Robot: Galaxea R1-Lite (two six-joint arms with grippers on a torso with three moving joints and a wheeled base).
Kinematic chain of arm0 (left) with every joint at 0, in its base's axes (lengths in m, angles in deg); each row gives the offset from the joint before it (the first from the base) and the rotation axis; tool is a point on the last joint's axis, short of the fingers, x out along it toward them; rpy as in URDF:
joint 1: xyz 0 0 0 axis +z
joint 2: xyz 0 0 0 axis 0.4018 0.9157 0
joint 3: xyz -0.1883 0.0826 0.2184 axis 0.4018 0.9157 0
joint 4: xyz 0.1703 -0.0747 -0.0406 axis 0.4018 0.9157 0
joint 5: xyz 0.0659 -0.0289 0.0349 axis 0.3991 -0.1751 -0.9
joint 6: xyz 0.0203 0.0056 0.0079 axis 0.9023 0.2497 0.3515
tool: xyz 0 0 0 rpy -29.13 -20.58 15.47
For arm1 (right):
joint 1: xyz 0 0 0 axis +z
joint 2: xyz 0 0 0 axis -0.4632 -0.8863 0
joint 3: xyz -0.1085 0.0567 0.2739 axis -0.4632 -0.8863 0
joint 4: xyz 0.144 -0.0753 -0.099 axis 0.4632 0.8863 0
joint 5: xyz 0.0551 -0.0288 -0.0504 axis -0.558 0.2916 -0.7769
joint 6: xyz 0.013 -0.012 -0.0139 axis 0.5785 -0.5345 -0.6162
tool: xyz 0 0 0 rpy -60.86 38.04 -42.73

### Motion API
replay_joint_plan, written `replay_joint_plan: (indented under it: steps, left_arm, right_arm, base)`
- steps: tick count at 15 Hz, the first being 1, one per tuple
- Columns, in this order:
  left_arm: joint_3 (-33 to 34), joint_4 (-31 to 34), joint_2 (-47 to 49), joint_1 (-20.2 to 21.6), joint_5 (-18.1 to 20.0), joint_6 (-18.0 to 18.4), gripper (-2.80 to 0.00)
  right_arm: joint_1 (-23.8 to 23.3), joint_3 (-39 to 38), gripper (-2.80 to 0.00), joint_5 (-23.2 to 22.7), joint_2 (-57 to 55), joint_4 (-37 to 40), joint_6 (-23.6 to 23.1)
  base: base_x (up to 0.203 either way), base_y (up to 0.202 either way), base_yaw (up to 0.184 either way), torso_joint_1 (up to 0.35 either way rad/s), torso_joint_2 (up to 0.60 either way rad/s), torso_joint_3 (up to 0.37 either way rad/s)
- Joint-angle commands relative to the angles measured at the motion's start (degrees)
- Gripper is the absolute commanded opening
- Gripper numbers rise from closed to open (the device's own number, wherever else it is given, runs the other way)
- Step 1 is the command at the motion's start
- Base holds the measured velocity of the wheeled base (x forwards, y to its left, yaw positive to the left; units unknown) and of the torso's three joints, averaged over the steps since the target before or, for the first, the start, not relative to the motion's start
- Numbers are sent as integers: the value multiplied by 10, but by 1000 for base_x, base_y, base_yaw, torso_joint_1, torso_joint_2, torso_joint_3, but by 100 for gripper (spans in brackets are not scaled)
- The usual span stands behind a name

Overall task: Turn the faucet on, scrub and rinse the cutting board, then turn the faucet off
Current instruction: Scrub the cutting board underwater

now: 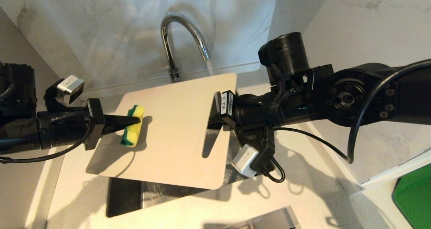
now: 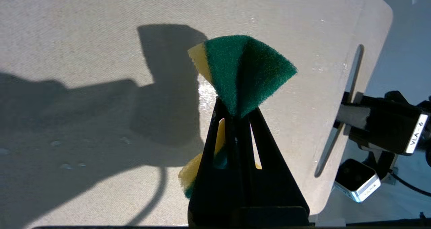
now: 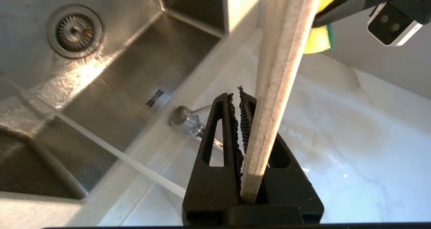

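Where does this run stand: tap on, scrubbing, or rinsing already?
Done: the faucet is on, with a stream of water falling from its spout. In hand: the right gripper holds the cutting board by its slotted end over the sink, while the left gripper, jaws shut on the sponge, presses it to the board's face. Left: finishing the scrub, rinsing, and shutting the faucet off.

Glossy chrome faucet (image 1: 183,40), matt grainy cutting board (image 1: 175,121), fuzzy green-and-yellow sponge (image 1: 133,125), brushed steel sink (image 3: 111,70)

cutting board (image 1: 175,131) roofs most of sink (image 1: 123,197), faucet (image 1: 183,37) behind, near strip open
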Motion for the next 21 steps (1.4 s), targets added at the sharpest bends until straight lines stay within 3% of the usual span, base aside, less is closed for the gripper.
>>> replay_joint_plan:
  steps: [1,6,9,17,21]
  left_arm:
    - [7,-1,3,1,-3,1,-280]
    - [9,-3,43,-10,-4,2,-280]
    - [31,-5,73,15,-6,19,-280]
    - [105,-74,113,170,35,89,-280]
    - [103,-76,119,226,63,92,-280]
  right_arm:
    - [0,-41,-280,-2,23,-21,-4]
    - [0,-78,-280,-5,38,-59,9]
    - [-1,-79,-280,-5,45,-60,11]
    - [-2,-93,-280,-6,48,-63,11]
    - [-3,-119,-280,-10,47,-93,12]
  base:
    - [0,0,0,0,0,0]
    - [0,0,0,0,0,0]
    - [0,0,0,0,0,0]
    - [0,0,0,0,0,0]
    - [0,0,0,0,0,0]
